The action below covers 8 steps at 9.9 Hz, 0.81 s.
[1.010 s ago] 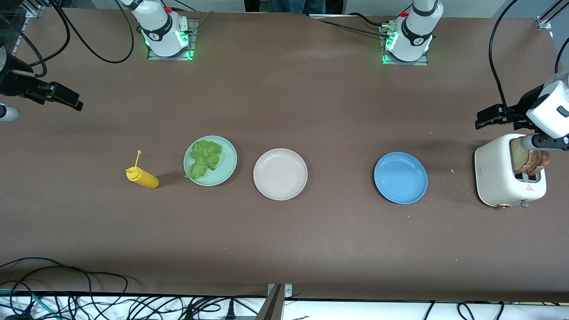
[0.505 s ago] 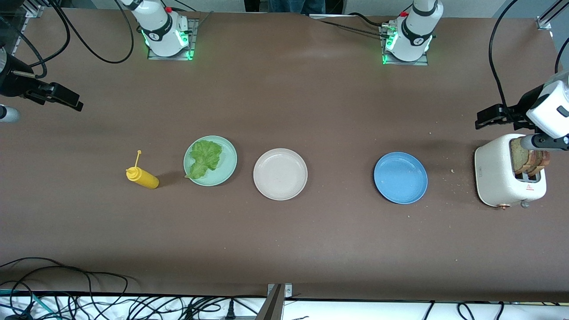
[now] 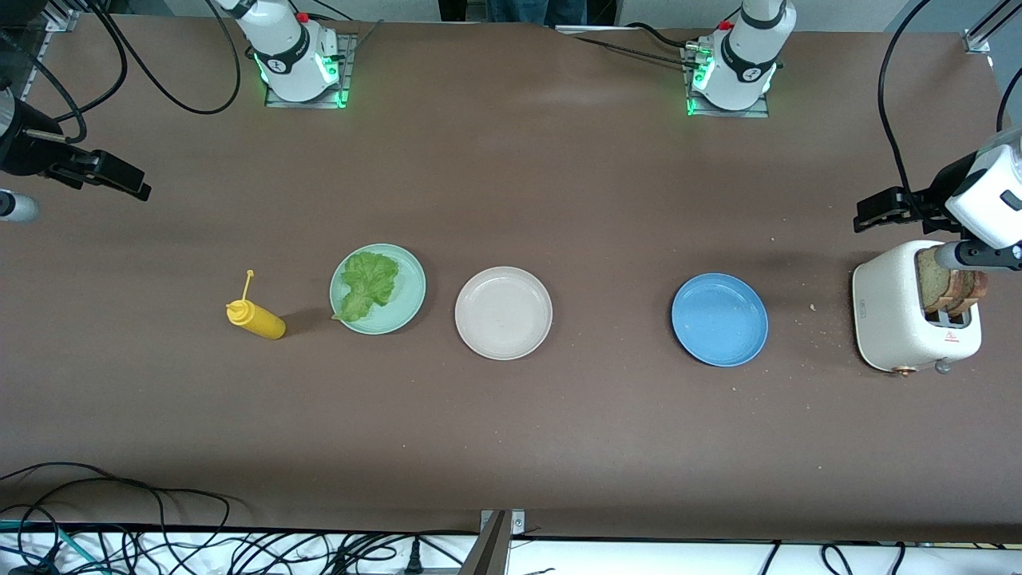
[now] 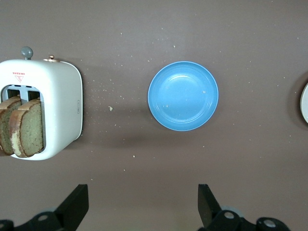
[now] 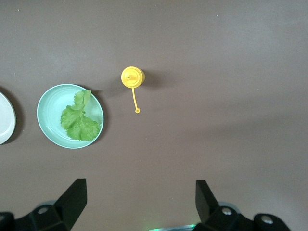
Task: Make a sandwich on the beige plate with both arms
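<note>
Upright, two bread slices [image 3: 950,289] stand in toaster [image 3: 894,307].

Table [image 3: 511,184]: plain dull brown, no pattern, pale crumb specks near the toaster.
Beige plate [image 3: 503,312]: off-white, unmarked.
Plate [image 3: 378,288] at its 9 o'clock: mint green, with a ruffled bright green lettuce leaf [image 3: 369,282].
Bottle [image 3: 255,318]: solid yellow, cap included.
Plate [image 3: 719,319] at 3 o'clock: plain blue.
Toaster [image 3: 910,311]: white, red label, copper and grey knobs.
Bread [image 3: 950,289]: tan slices, brown crusts.
Arm bases: white, black bands, green lights.
</note>
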Tool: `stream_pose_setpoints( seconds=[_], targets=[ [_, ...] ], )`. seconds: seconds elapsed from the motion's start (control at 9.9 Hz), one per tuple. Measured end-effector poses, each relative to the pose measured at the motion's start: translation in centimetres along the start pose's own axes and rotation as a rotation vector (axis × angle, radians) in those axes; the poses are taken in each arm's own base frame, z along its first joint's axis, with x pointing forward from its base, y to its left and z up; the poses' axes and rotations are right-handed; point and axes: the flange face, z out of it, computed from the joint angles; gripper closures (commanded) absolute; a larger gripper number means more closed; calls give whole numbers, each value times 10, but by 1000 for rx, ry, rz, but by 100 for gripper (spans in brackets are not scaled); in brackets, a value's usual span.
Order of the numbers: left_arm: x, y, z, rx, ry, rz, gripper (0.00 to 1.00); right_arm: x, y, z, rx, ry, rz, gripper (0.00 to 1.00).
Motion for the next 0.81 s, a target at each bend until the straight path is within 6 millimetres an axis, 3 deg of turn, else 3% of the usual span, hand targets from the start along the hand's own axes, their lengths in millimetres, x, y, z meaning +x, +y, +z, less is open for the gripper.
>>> stream_pose_setpoints(
  seconds=[0.81],
  targets=[
    [1, 0, 1, 0, -1, 0, 0, 3, 6, 4, 2, 2, -18, 0]
  ],
)
